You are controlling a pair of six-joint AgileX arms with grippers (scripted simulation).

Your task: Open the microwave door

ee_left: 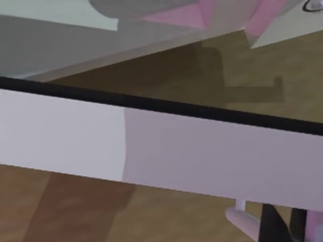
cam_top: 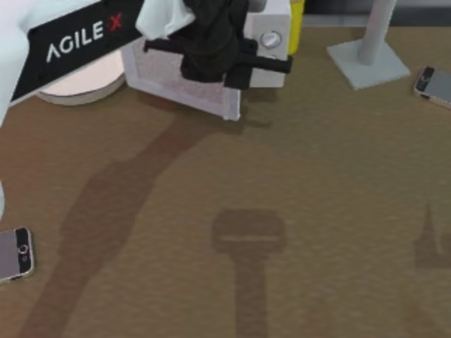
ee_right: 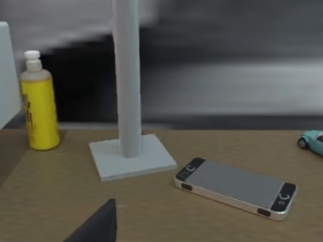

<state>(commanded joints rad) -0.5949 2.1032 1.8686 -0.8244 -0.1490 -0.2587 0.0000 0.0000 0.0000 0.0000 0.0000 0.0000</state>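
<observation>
Top view, brown table (cam_top: 296, 211), left hand (cam_top: 236, 60)

2 phones (cam_top: 433, 86) (cam_top: 14, 255), yellow bottle (ee_right: 39, 109), grey stand (cam_top: 368, 62), bowl (cam_top: 77, 86)

We are seeing the microwave door (cam_top: 184, 83) standing ajar at the table's (cam_top: 296, 211) far edge, with our left gripper (cam_top: 236, 60) crowding its free end. A grey post (cam_top: 368, 51) and a phone (cam_top: 433, 84) are occupying the far right; another phone (cam_top: 14, 253) is lying near left. The table's middle is offering open passage.
</observation>
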